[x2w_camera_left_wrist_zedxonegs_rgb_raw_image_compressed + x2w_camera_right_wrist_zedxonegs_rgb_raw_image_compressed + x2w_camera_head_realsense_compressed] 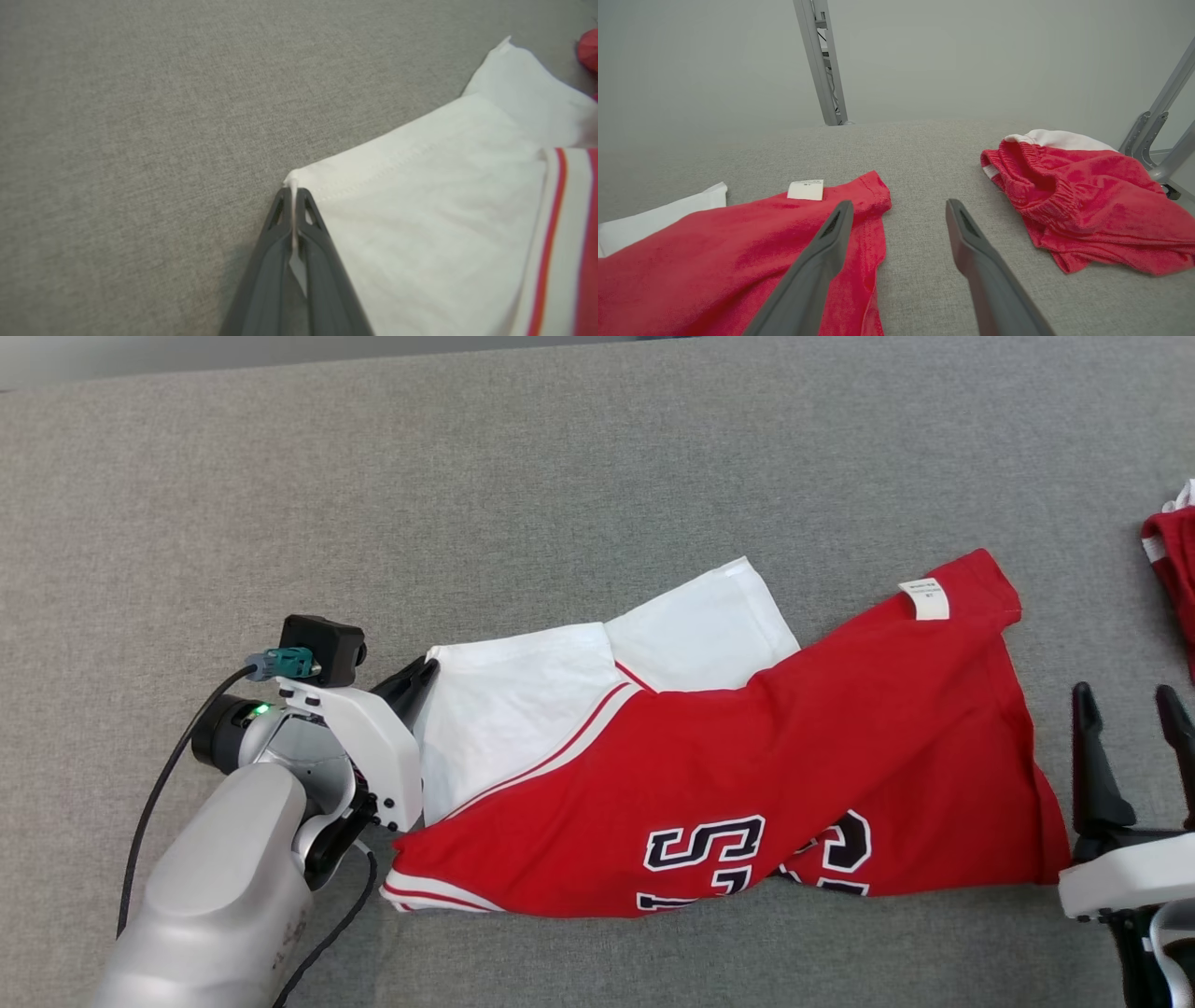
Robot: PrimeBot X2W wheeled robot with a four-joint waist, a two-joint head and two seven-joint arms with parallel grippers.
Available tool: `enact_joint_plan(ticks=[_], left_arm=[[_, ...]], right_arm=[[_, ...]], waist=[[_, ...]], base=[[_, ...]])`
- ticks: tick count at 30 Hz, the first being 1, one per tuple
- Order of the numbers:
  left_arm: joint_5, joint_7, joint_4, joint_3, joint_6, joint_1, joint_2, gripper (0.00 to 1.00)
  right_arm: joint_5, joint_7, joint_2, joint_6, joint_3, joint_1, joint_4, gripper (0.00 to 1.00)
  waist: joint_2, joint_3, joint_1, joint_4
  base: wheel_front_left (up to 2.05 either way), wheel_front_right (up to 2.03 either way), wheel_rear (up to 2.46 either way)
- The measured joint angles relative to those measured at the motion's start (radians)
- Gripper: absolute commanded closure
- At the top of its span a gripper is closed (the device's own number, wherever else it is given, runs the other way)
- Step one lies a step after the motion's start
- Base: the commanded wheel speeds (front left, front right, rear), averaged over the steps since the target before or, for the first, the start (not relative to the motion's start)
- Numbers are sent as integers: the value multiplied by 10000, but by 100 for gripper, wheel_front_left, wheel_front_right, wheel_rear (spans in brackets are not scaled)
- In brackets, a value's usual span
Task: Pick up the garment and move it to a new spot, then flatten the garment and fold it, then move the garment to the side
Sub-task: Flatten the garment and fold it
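Left fingers pinched shut on the hem corner of the white sleeve, with a thin fold of cloth caught between the tips. Right fingers spread wide, holding nothing, just beside the red hem. Garment, a red-and-white jersey, lies rumpled on the grey surface, running from the left fingers across to near the right fingers, label facing up. Second red piece lies apart, on the right fingers' outer side. Likely light and limp, so it will drape and drag. A one-corner pinch will bunch it, so the right fingers should take the opposite hem corner.
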Motion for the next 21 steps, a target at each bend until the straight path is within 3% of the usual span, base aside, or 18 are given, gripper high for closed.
enact_joint_plan(ticks=[9,21], left_arm=[[-163,-583,247,-560,-8,-561,-81,100],[-474,-1290,665,-1239,-21,-1083,-278,100]], right_arm=[[368,121,-972,0,-328,-1081,1864,0],[922,1327,-2293,0,1643,-3661,4895,0]], waist=[[0,391,0,434],[0,745,0,888]], base=[[0,0,0],[0,0,0]])
